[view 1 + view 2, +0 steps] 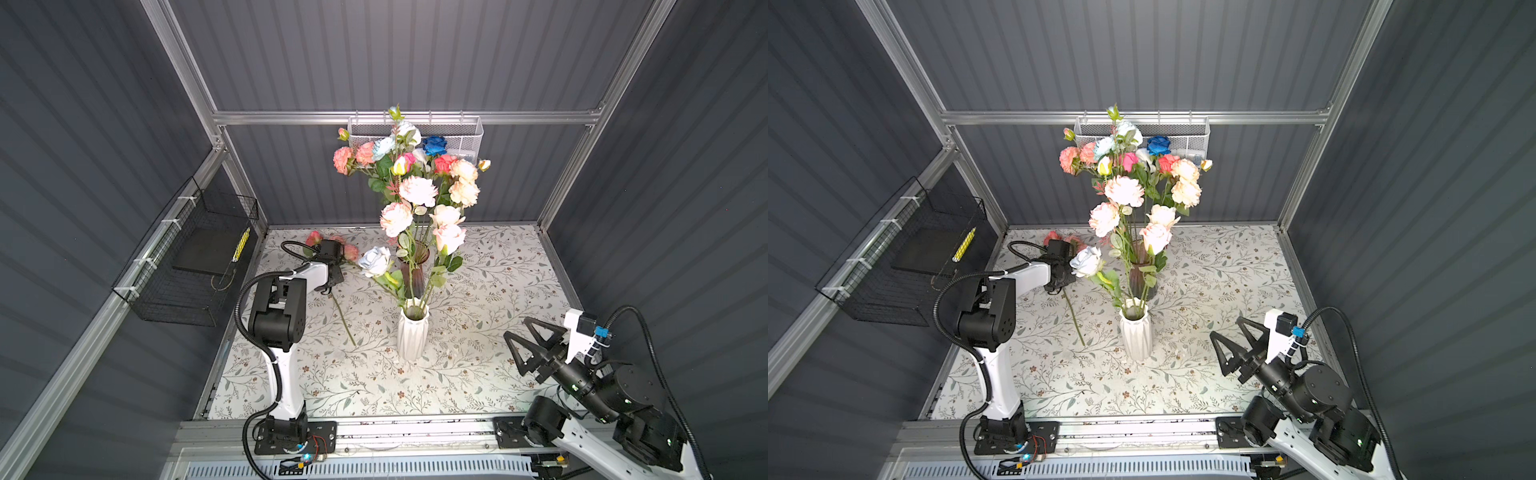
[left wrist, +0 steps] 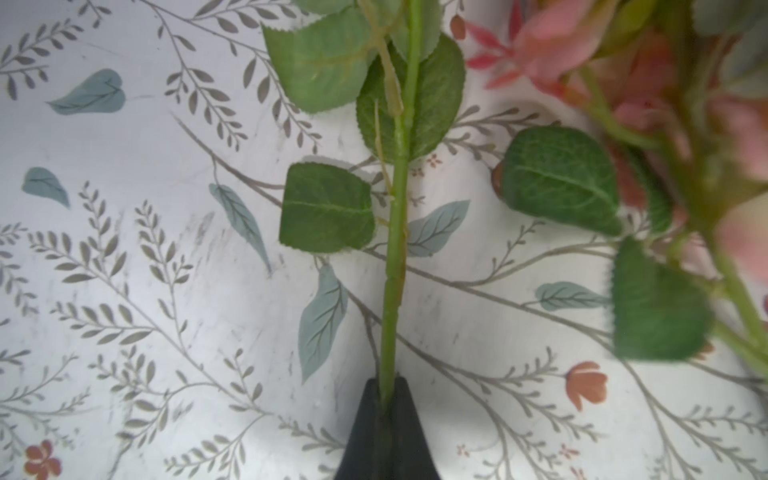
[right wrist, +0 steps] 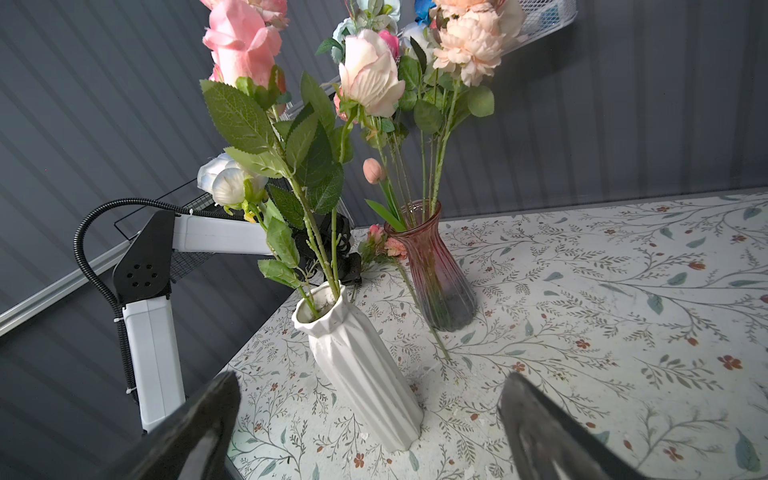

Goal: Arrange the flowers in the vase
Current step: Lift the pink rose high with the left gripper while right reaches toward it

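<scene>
A white ribbed vase point(image 1: 412, 332) point(image 3: 357, 365) stands mid-table holding a pale blue rose point(image 1: 375, 261) and pink and cream roses point(image 1: 449, 237). Behind it a pink glass vase point(image 1: 413, 270) point(image 3: 436, 274) carries a tall mixed bunch of flowers point(image 1: 417, 191). Two pink-bloomed flowers lie on the table at the back left, one's long green stem point(image 1: 344, 318) point(image 2: 395, 249) pointing toward the front. My left gripper point(image 1: 332, 284) point(image 2: 388, 386) is shut on that stem near the leaves. My right gripper point(image 1: 515, 327) point(image 3: 370, 386) hovers open at the front right, empty, facing the white vase.
A white mesh basket point(image 1: 465, 137) hangs on the back wall behind the bouquet. A black wire basket point(image 1: 187, 266) is fixed to the left wall beside the left arm. Aluminium frame posts point(image 1: 557, 199) edge the floral-patterned table point(image 1: 478, 291).
</scene>
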Robot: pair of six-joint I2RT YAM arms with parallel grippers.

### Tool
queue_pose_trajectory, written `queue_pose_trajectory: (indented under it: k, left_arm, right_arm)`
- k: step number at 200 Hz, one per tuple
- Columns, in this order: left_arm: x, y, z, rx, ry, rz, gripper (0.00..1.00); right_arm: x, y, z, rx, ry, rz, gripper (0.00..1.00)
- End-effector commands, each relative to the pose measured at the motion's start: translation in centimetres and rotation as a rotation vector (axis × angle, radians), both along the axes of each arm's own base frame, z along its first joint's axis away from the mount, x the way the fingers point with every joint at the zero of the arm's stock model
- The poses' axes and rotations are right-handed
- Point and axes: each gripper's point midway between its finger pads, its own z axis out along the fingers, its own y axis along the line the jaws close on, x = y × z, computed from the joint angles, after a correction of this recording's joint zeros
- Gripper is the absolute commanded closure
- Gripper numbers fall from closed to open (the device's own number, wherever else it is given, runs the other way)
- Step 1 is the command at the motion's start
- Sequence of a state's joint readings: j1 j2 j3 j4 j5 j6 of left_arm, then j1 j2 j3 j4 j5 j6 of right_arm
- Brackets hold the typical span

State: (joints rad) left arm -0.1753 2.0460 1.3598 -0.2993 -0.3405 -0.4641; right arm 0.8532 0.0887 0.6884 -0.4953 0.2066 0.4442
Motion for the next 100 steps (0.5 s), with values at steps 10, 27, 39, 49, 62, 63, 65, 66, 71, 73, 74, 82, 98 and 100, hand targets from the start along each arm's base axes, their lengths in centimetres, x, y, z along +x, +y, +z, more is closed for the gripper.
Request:
queue_pose_trajectory:
  k: [10, 27, 39, 49, 62, 63, 65, 66, 71, 73, 74, 82, 98, 100]
  left_arm:
    - [-0.2, 0.7, 6.0, -0.003, -0.12, 0.016, 1.0]
    - [-0.8, 0.7, 9.5, -0.03, -0.196, 0.021, 1.0]
    - [-1.8, 0.5, 12.0, -0.069, -0.26, 0.03, 1.0]
    - [-2.7, 0.1, 14.1, -0.109, -0.323, 0.026, 1.0]
    - [-4.2, -0.6, 16.9, -0.145, -0.394, 0.013, 1.0]
    - [-4.4, -0.7, 17.1, -0.148, -0.398, 0.01, 1.0]
    - [-4.6, -0.9, 17.5, -0.151, -0.408, 0.005, 1.0]
    - [-4.7, -0.9, 17.7, -0.152, -0.414, 0.003, 1.0]
    - [-5.3, -1.3, 18.9, -0.157, -0.439, -0.008, 1.0]
    - [-5.6, -1.5, 19.3, -0.158, -0.446, -0.015, 1.0]
    - [-5.7, -1.6, 19.5, -0.159, -0.449, -0.019, 1.0]
    - [-6.7, -2.4, 21.4, -0.16, -0.487, -0.045, 1.0]
    - [-9.1, -4.2, 25.0, -0.139, -0.555, -0.108, 1.0]
    - [-9.4, -4.3, 25.4, -0.136, -0.562, -0.116, 1.0]
  right_arm:
    - [-0.2, -0.6, 1.2, 0.017, -0.026, -0.015, 0.01]
    - [-0.2, -0.8, 1.3, 0.019, -0.028, -0.022, 0.01]
    - [-0.2, -0.8, 1.3, 0.021, -0.029, -0.025, 0.01]
    - [-0.2, -0.8, 1.4, 0.024, -0.031, -0.026, 0.01]
    - [-0.1, -0.8, 1.5, 0.026, -0.032, -0.027, 0.01]
    - [-0.1, -0.8, 1.5, 0.028, -0.032, -0.027, 0.01]
    - [-0.1, -0.8, 1.5, 0.03, -0.032, -0.027, 0.01]
    - [-0.1, -0.8, 1.5, 0.03, -0.032, -0.029, 0.01]
    - [-0.1, -0.8, 1.5, 0.031, -0.031, -0.026, 0.01]
    - [-0.1, -0.8, 1.6, 0.032, -0.032, -0.026, 0.01]
    - [-0.1, -0.8, 1.5, 0.033, -0.032, -0.026, 0.01]
    - [-0.1, -0.7, 1.6, 0.035, -0.031, -0.02, 0.01]
    - [-0.3, -0.5, 1.9, 0.037, -0.032, -0.009, 0.01]
    - [-0.3, -0.5, 1.9, 0.037, -0.032, -0.008, 0.01]
